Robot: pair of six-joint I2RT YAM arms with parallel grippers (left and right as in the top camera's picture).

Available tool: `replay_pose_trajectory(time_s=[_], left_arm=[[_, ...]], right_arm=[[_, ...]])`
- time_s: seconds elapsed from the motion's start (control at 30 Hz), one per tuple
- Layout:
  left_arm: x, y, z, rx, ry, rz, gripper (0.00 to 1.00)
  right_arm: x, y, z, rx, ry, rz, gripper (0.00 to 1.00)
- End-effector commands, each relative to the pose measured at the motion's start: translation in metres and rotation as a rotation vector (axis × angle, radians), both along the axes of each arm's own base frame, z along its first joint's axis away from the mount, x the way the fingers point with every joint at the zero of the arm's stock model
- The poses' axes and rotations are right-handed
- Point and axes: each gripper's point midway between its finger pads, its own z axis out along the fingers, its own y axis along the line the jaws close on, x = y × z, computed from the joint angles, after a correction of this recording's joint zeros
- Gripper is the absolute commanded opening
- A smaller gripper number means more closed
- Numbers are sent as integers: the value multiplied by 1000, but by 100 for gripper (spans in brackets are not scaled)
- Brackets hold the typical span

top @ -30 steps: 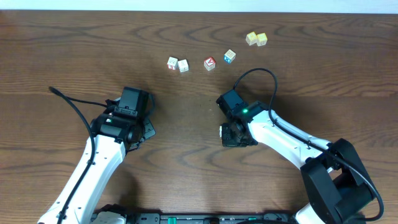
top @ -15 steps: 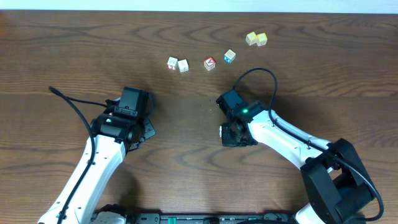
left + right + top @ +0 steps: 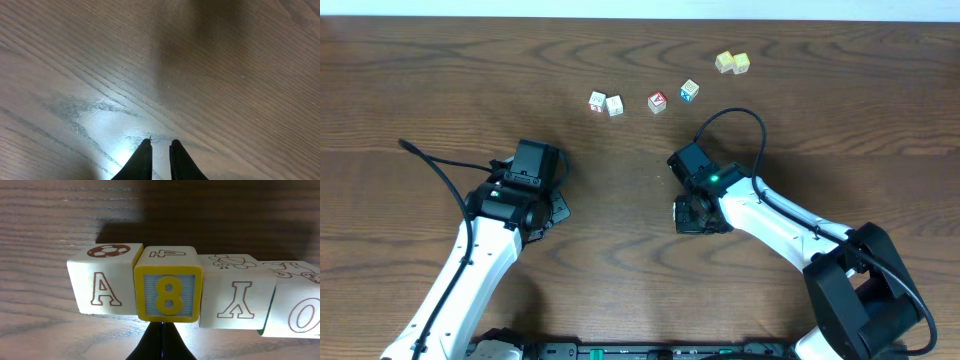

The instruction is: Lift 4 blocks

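Dark wood-grain table (image 3: 420, 60), nothing else in the room visible.

Nearest me is the left gripper (image 3: 160, 155). It's ajar by a thin slit, has nothing between the fingers, and hangs over bare wood, well apart from the work.

The right gripper (image 3: 161, 340) has its fingers pressed fully together and holds nothing. Its tip sits just at the lower edge of the yellow-framed 8 block (image 3: 169, 294).

That one belongs to the four blocks (image 3: 235, 299), which sit in a tight side-by-side row on the table right ahead of that claw, lettered A, 8, Y, O. The 8 juts slightly toward the camera. I can't find the row from overhead; I take it the right wrist covers it.

Farther back are loose cubes: a white pair (image 3: 598, 101), a red cube (image 3: 657, 102), a blue cube (image 3: 689, 91) and a yellow-green pair (image 3: 724, 62).

Step, as I read it: the row is lined up and the lift hasn't started. Next I'd need a squeeze along the row. That means bringing the left arm in to one end and the right to the other, pressing evenly, then raising level. The proud 8 could pop out.

Compared with a second ago, I see no change overhead; the arms and cubes are in the same spots.
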Motion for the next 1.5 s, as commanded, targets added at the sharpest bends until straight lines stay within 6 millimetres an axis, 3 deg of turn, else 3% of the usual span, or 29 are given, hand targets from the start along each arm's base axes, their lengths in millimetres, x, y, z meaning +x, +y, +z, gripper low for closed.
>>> replay_pose_trajectory(time_s=[0.0, 0.13, 0.3, 0.4, 0.5, 0.83, 1.47], left_arm=[[-1, 2, -1, 0, 9, 19, 15], [-1, 2, -1, 0, 9, 19, 15], [-1, 2, -1, 0, 8, 19, 15], [-1, 2, -1, 0, 8, 19, 15], [-1, 2, -1, 0, 9, 19, 15], [-1, 2, -1, 0, 9, 19, 15], [-1, 2, -2, 0, 9, 19, 15]], right_arm=[[-2, 2, 4, -3, -17, 6, 1], [0, 4, 9, 10, -24, 15, 1], [4, 2, 33, 26, -58, 40, 1], [3, -5, 50, 33, -74, 38, 1], [-2, -17, 54, 6, -57, 18, 1], [-23, -37, 33, -48, 21, 2, 1], [-19, -38, 0, -17, -51, -2, 1]])
